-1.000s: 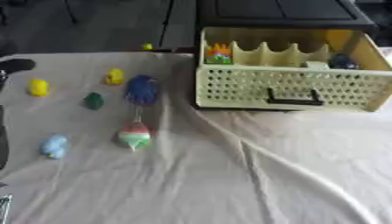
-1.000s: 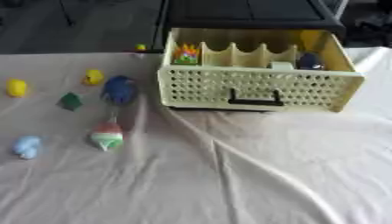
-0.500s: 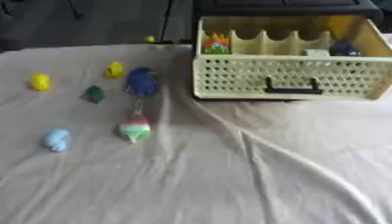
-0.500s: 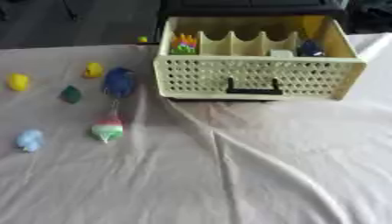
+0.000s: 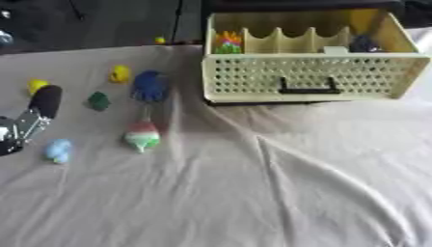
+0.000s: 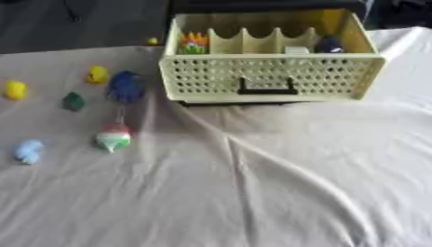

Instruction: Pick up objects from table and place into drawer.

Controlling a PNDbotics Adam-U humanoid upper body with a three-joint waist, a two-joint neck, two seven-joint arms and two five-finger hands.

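The left robot hand [image 5: 25, 123] edges in at the left side of the counter [image 5: 253, 193], a black finger raised beside the yellow toy [image 5: 36, 86], and it is spread open; the right robot hand shows nowhere. On the wrinkled cloth lie a second yellow toy [image 5: 120, 74], a dark green piece [image 5: 99, 101], a blue toy [image 5: 150, 86], a red, white and green toy [image 5: 141, 135] and a pale blue toy [image 5: 58, 150], all apart from each other. The cream drawer [image 5: 312, 77] stands open at the back right, with a colourful toy [image 5: 226, 42] in its left compartment and a dark thing [image 5: 364, 44] at its right.
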